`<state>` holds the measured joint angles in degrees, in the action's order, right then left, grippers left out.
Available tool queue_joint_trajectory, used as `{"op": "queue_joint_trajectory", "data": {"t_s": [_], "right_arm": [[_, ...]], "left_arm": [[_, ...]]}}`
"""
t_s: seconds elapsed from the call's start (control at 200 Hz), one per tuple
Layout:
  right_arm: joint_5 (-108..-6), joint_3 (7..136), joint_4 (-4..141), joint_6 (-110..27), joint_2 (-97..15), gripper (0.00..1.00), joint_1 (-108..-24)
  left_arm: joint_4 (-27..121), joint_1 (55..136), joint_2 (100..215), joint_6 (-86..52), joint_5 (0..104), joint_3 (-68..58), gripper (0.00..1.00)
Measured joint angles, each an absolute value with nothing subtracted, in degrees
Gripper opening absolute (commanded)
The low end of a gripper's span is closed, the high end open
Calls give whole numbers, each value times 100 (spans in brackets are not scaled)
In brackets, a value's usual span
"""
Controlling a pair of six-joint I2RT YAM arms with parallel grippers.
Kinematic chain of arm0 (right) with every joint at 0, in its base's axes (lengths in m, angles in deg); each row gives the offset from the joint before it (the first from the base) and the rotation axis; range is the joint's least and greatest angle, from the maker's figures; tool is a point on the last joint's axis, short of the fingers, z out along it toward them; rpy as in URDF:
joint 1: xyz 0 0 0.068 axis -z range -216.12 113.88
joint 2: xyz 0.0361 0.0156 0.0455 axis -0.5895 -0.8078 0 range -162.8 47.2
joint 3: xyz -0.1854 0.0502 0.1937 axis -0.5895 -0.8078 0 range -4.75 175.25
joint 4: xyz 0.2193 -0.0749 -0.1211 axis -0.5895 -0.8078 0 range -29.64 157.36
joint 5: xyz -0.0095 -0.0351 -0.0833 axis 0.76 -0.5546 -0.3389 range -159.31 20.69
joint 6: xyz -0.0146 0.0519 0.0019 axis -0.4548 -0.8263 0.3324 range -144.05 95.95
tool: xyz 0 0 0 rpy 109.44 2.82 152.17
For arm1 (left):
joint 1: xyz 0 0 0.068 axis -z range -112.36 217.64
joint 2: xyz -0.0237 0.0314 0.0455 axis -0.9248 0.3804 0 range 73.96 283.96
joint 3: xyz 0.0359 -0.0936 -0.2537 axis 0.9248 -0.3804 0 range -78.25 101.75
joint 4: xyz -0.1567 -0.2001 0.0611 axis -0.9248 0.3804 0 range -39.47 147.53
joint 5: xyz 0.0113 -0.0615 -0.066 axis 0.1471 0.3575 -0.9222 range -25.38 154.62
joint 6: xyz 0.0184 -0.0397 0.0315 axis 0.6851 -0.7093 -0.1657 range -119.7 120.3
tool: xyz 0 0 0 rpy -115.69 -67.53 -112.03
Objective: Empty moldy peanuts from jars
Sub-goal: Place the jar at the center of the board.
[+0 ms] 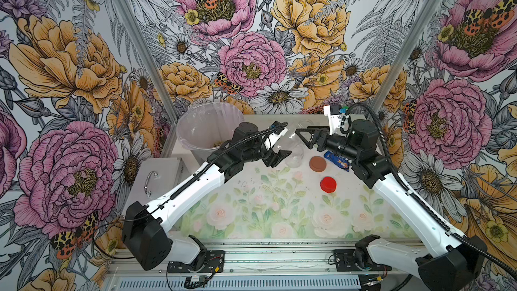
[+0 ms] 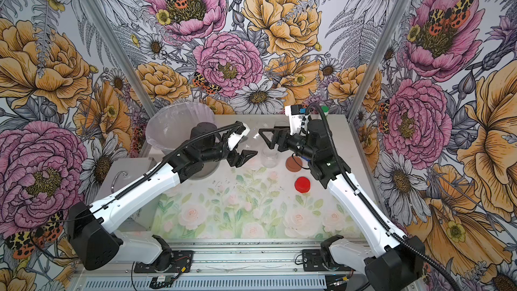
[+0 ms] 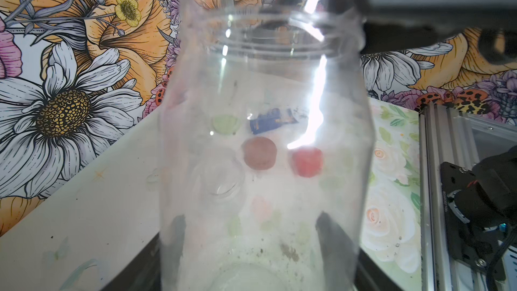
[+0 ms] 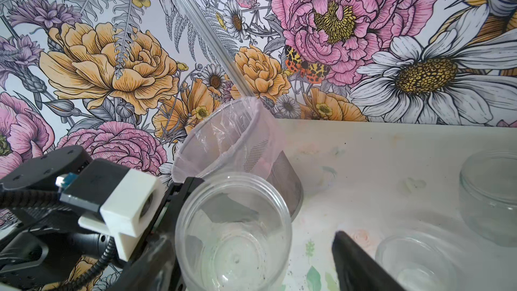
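Grips an empty clear jar (image 3: 263, 135) aloft in the left gripper (image 1: 284, 141), right of the lined bin (image 1: 181, 135), right gripper (image 1: 300, 135) jaws spread apart at its mouth, moldy peanuts (image 1: 216, 143) barely visible in the bin, green lid (image 3: 225, 124) seen blurred through the jar.

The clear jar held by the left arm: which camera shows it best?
The left wrist view: the jar fills the picture, lidless and empty. The right wrist view looks straight into its open mouth. In both top views it is only a faint, see-through glint.
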<state>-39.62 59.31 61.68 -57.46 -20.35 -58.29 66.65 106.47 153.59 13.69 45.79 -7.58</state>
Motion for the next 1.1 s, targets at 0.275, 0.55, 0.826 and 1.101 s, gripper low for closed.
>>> {"op": "queue_joint_trajectory", "data": {"t_s": [0.275, 0.55, 0.826, 1.101], "right_arm": [[-3839, 5931, 6509, -5941, -2312, 79, -5934], [-3798, 5939, 6791, -6026, -2452, 64, -5987], [-3925, 6005, 6787, -5934, -2608, 23, -6050], [-4261, 6154, 6324, -5167, -2966, 20, -6133]], "left_arm": [[6641, 10647, 15408, 1366, 4544, -758, 32], [6508, 10647, 15486, 1356, 4441, -756, 33], [6521, 10603, 15582, 1268, 4439, -756, 71], [6667, 10704, 15639, 1172, 4777, -926, 99]]}}
